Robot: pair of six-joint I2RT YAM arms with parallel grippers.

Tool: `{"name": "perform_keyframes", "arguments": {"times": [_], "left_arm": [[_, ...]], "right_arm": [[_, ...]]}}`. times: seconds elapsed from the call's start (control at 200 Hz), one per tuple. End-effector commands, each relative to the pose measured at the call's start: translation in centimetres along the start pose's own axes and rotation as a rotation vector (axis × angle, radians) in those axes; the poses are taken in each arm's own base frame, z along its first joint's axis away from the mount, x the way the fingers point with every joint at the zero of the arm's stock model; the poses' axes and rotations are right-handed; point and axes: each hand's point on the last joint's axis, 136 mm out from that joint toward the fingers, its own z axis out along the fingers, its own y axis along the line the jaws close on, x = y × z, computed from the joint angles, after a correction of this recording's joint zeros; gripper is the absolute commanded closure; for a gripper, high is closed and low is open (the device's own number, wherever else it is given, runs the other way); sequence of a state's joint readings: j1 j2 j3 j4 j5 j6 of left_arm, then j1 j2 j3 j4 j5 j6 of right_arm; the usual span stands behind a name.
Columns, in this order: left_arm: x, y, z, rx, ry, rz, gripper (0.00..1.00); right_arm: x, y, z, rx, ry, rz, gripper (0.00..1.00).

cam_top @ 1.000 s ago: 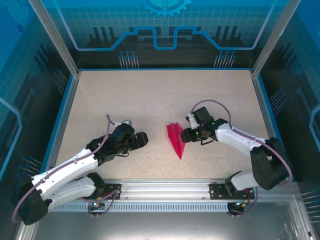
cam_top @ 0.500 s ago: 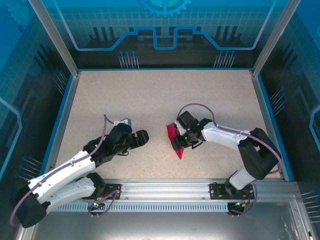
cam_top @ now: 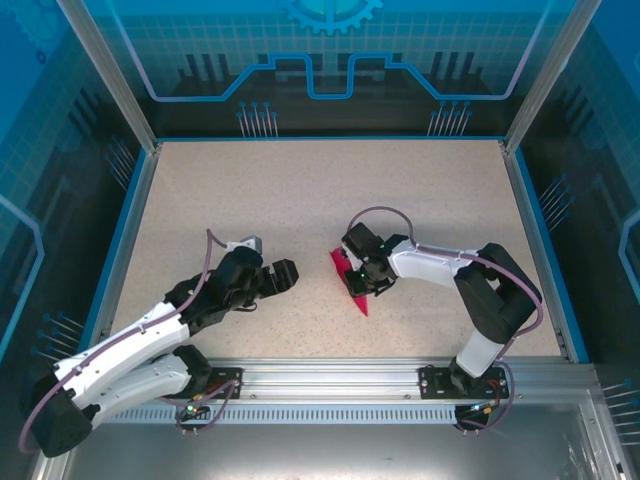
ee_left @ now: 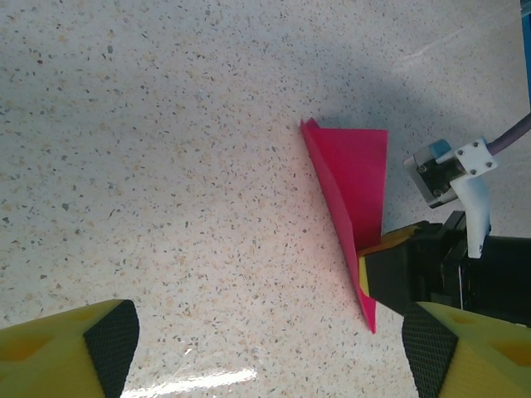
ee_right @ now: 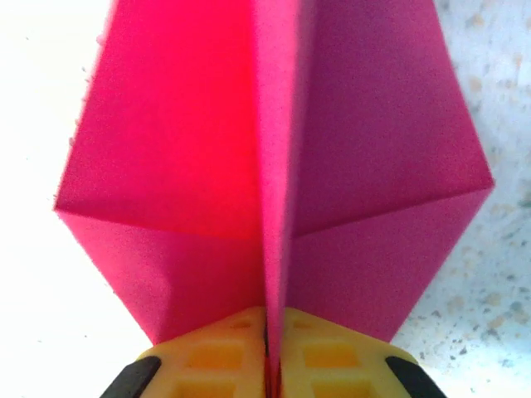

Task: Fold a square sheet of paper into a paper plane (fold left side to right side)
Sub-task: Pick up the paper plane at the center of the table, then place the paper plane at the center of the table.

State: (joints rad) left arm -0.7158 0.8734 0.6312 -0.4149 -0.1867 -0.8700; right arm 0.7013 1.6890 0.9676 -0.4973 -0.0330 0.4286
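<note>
— On the speckled table (cam_top: 300, 190), how many pink things do you count?

— One. A single paper plane (cam_top: 340, 266), magenta, folded into a narrow dart. It lies near the middle of the surface, a little toward the near edge, with its sharp tip pointing back at the arm bases.

— And the arms?

— Two, each with one gripper. The right gripper (cam_top: 358, 283) comes in from the right and sits on the plane's middle. The left gripper (cam_top: 285, 275) is off to the plane's left, well apart from it, so the plane lies between the two.

— Is the right one holding the paper?

— Yes. Its wrist camera shows its two yellow fingers (ee_right: 207, 361) pressed together with the plane's one centre crease standing upright between them. Two wings slope away from that crease, one to each side. The left wing is brightly lit and the right one is in shade.

— And the left one?

— Its two fingertips (ee_left: 75, 348) are spread wide, one at each lower corner of its own wrist view. Bare table lies between them and nothing is in its grasp. That same view shows the one plane lying farther off, with the right gripper's dark and yellow finger clamped near its pointed end.
</note>
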Motion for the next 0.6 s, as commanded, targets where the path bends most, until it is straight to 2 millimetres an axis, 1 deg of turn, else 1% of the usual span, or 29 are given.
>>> {"name": "perform_keyframes", "arguments": {"times": [0.0, 0.075, 0.15, 0.21, 0.295, 0.385, 0.475, 0.525, 0.595], "left_arm": [[0.0, -0.3, -0.6, 0.02, 0.008, 0.05, 0.11], [0.0, -0.7, -0.7, 0.038, 0.017, 0.072, 0.09], [0.2, -1.0, -0.9, 0.048, 0.028, 0.089, 0.07], [0.2, -1.1, -1.0, 0.052, 0.032, 0.095, 0.05], [0.4, -0.9, -0.9, 0.048, 0.041, 0.099, 0.04], [0.6, -0.9, -0.9, 0.05, 0.05, 0.1, 0.03], [0.8, -0.8, -0.8, 0.052, 0.057, 0.099, 0.02], [0.9, -0.8, -0.8, 0.054, 0.059, 0.1, 0.01], [0.8, -0.7, -0.8, 0.051, 0.058, 0.099, 0.01]], "right_arm": [[-2.8, -0.5, -1.4, 0.009, -0.046, 0.038, 0.92], [-4.7, -1.6, -2.3, 0.032, -0.067, 0.08, 0.92], [-6.5, -2.9, -2.8, 0.076, -0.079, 0.111, 0.92], [-7.8, -3.9, -2.8, 0.115, -0.075, 0.135, 0.91], [-10.3, -5.6, -2.9, 0.183, -0.084, 0.166, 0.91], [-12.6, -7.1, -2.1, 0.211, -0.076, 0.222, 0.91], [-14.5, -8.2, -1.4, 0.219, -0.074, 0.285, 0.91], [-15.4, -8.6, -0.9, 0.22, -0.069, 0.313, 0.9], [-16.1, -9.0, -0.1, 0.223, -0.052, 0.338, 0.9]]}}
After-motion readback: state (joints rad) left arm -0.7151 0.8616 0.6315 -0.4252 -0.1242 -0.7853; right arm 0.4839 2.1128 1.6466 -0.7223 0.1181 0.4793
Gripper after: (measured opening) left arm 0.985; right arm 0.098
